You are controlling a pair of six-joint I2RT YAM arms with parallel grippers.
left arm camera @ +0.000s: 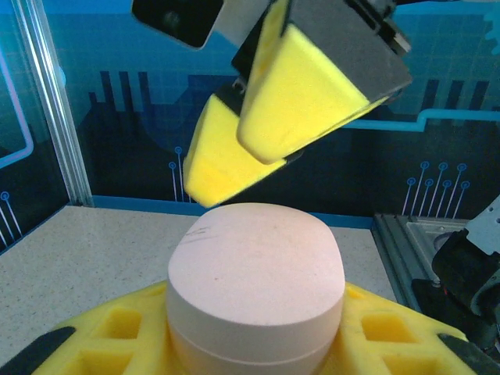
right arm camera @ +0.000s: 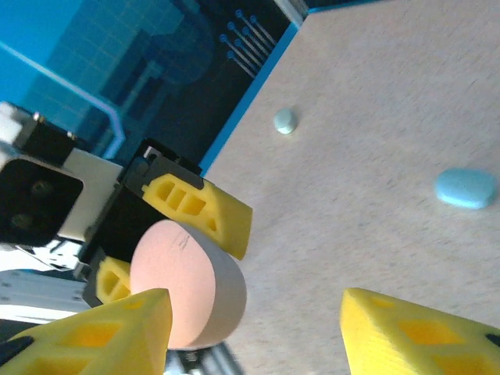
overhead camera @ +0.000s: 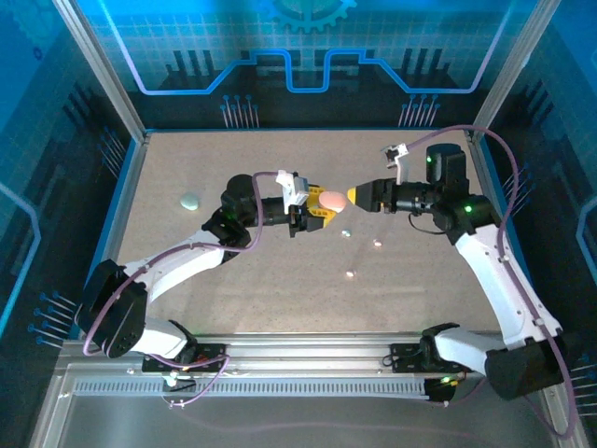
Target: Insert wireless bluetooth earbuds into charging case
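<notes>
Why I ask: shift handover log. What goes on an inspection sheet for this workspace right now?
Surface: speckled beige table.
Job's things: pink case held off the table and looks closed; three tiny earbuds lie loose on the table nearer the arm bases.
Clutter: pale green case lying apart at the left.
Grippers: left gripper shut on the pink case; right gripper open, its fingers close to that case.
Cables: purple cable looped along each arm, not lying on the earbuds.
Surroundings: blue printed panels and metal frame posts.
</notes>
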